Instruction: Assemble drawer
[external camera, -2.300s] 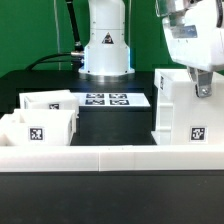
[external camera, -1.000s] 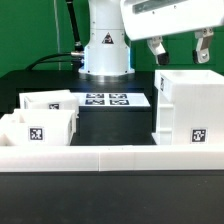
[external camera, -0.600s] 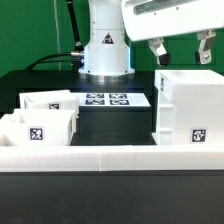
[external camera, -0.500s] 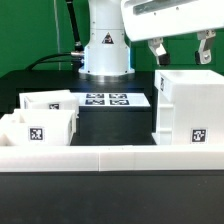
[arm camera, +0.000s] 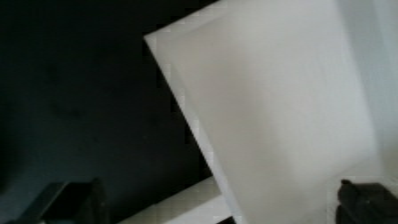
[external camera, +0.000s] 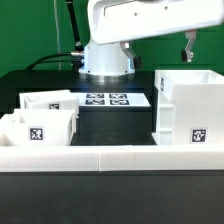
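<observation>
The large white boxy casing (external camera: pixel 190 110) stands on the table at the exterior view's right, with a square tag on its front. Two smaller white trays (external camera: pixel 50 103) (external camera: pixel 38 128) sit at the exterior view's left, each tagged. My gripper (external camera: pixel 163 47) hangs open and empty above the casing's top edge, touching nothing. Two dark fingertips show clearly there. In the wrist view the gripper (arm camera: pixel 217 205) has its fingers (arm camera: pixel 80 200) wide apart, and the casing's white wall (arm camera: pixel 285 110) lies below them at a slant.
The marker board (external camera: pixel 107 100) lies flat between the trays and the casing. A low white wall (external camera: pixel 110 158) edges the table's front. The arm's white base (external camera: pixel 105 55) stands at the back middle.
The gripper was low at the casing's top, then rose open above it. Since half a second ago it has shifted toward the exterior view's left and slightly higher. The parts have not moved.
</observation>
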`<action>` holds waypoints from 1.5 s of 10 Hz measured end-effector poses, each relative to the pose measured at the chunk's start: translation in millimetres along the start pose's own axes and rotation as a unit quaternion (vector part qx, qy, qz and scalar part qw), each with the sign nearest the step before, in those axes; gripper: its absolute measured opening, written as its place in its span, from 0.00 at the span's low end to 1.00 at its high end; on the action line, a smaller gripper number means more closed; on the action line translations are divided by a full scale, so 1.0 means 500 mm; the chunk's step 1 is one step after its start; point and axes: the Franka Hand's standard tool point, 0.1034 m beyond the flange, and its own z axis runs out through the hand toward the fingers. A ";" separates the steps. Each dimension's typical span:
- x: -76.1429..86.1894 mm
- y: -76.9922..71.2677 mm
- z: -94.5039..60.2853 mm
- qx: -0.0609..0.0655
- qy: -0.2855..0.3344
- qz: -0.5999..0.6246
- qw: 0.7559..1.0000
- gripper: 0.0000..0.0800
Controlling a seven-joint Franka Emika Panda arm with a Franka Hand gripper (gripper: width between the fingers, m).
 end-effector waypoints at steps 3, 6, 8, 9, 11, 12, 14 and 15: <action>0.007 0.087 -0.009 -0.012 -0.010 -0.072 0.997 0.81; 0.013 0.181 -0.002 -0.023 0.000 -0.087 0.996 0.81; 0.021 0.224 0.027 -0.044 0.009 -0.092 0.995 0.81; 0.027 0.232 0.037 -0.060 0.014 -0.112 0.992 0.81; 0.036 0.251 0.046 -0.072 0.006 -0.143 0.987 0.81; 0.037 0.251 0.046 -0.071 0.007 -0.140 0.988 0.81; 0.037 0.250 0.047 -0.071 0.007 -0.140 0.988 0.81; 0.037 0.250 0.048 -0.071 0.007 -0.140 0.988 0.81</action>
